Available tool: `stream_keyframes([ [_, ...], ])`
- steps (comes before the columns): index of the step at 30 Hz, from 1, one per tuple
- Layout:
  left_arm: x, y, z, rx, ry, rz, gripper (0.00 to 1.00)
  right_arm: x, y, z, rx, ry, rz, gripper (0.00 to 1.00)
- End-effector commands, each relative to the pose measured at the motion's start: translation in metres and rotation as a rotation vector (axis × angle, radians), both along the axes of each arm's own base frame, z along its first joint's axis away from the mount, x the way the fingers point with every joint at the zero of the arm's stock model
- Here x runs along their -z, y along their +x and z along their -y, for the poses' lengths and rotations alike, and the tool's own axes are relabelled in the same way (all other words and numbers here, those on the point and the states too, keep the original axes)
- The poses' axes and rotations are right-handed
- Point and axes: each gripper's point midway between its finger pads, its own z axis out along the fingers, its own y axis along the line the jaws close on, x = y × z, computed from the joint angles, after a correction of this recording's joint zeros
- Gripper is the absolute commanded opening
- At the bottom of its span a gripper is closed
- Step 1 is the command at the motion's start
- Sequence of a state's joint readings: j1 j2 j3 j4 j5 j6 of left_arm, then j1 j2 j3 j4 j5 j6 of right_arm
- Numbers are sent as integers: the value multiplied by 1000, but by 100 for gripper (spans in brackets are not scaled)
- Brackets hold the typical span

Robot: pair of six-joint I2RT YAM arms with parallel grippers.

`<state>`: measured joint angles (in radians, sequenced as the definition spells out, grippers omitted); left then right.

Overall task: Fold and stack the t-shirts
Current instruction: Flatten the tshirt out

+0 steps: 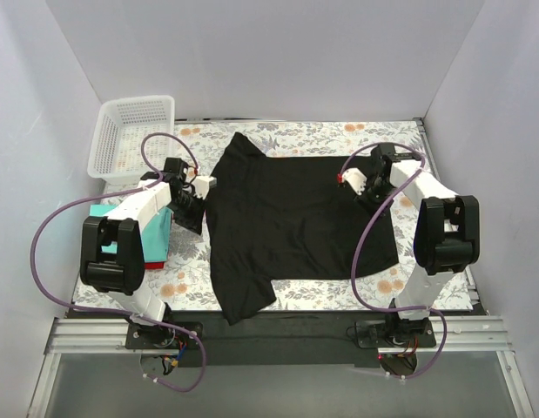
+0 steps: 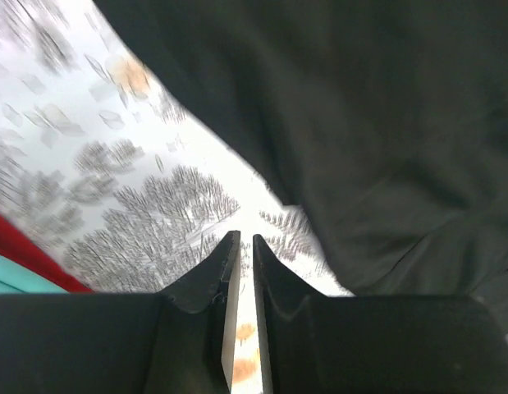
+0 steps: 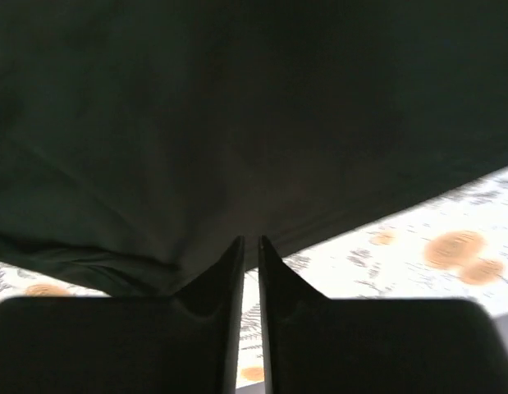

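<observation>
on floral table (image 1: 339,132), black t-shirt (image 1: 291,218) spread, left tool (image 2: 245,240), right tool (image 3: 249,243) closed

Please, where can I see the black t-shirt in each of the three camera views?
Top external: the black t-shirt lies spread over the middle of the table.
Left wrist: the black t-shirt fills the upper right part.
Right wrist: the black t-shirt fills the upper part, nearly the full width.
Shared landmark: the floral tablecloth shows beside the shirt's edge in all three.
</observation>
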<state>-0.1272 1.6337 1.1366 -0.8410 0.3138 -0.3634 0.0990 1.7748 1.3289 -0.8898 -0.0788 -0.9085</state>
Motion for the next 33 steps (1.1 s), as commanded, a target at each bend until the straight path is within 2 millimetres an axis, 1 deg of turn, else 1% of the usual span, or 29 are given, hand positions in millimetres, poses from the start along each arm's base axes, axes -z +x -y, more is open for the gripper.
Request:
stream_keyframes([
  [1,-2,-6,-10,70,57,24,9,-1,-30,-11,6,33,-66,14],
  [2,1,-6,-10,75,57,17,8,2,-34,-11,11,28,-78,11],
  [5,6,-5,-1,86,34,8,8,11,-47,-9,10,14,-117,7],
  [8,8,2,8,94,18,21,8,18,-55,-4,10,-16,-145,4],
  [12,20,6,18,96,-3,-21,8,21,-60,1,11,-41,-158,2],
  [17,23,9,29,116,-15,-23,8,24,-60,3,10,-53,-166,1],
  [24,13,10,46,148,-42,-6,8,27,-58,3,9,-55,-176,1],
  [29,26,8,46,140,-32,-39,8,27,-56,4,9,-59,-175,1],
  [33,36,8,45,129,-26,-59,8,27,-58,5,6,-64,-174,1],
])
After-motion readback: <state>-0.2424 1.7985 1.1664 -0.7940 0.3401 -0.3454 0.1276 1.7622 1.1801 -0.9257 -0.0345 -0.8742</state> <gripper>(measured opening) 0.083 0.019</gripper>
